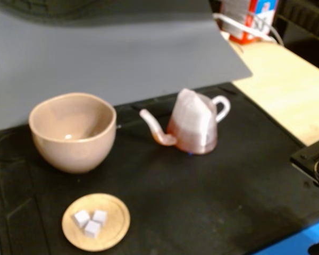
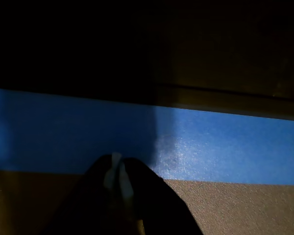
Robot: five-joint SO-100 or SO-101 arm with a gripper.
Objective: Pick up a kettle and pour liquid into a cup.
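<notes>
1. A translucent pinkish-white kettle [image 1: 194, 127] is standing upright near the middle of a black mat [image 1: 212, 202] in the fixed view, its long thin spout [image 1: 153, 127] pointing left toward the cup and its small loop handle [image 1: 221, 108] facing right.

2. Reddish-brown liquid [image 1: 194, 142] is showing through the kettle's lower body and the base of the spout.

3. A large rounded beige-pink cup [image 1: 73, 133] is sitting upright at the left of the mat, apart from the spout tip, its inside appearing empty apart from a small bright glint at the bottom.

4. A small flat wooden dish [image 1: 96, 222] is lying at the near left, in front of the cup, carrying three white cubes [image 1: 91, 221] bunched together.

5. A grey sheet [image 1: 122, 53] is lying behind the mat at the far side, while the pale wooden worktop [image 1: 287, 85] is showing at the right, with a red and white box [image 1: 252, 18] at the far right corner.

6. In the wrist view, the end effector [image 2: 116, 171] is hanging dark at the bottom edge over a strip of blue tape [image 2: 210, 147], its fingertips pressed together with nothing between them, well away from the kettle and cup.

7. A black fixture [image 1: 313, 159] is entering the fixed view at the right edge, beside the mat's blue-taped border.
</notes>
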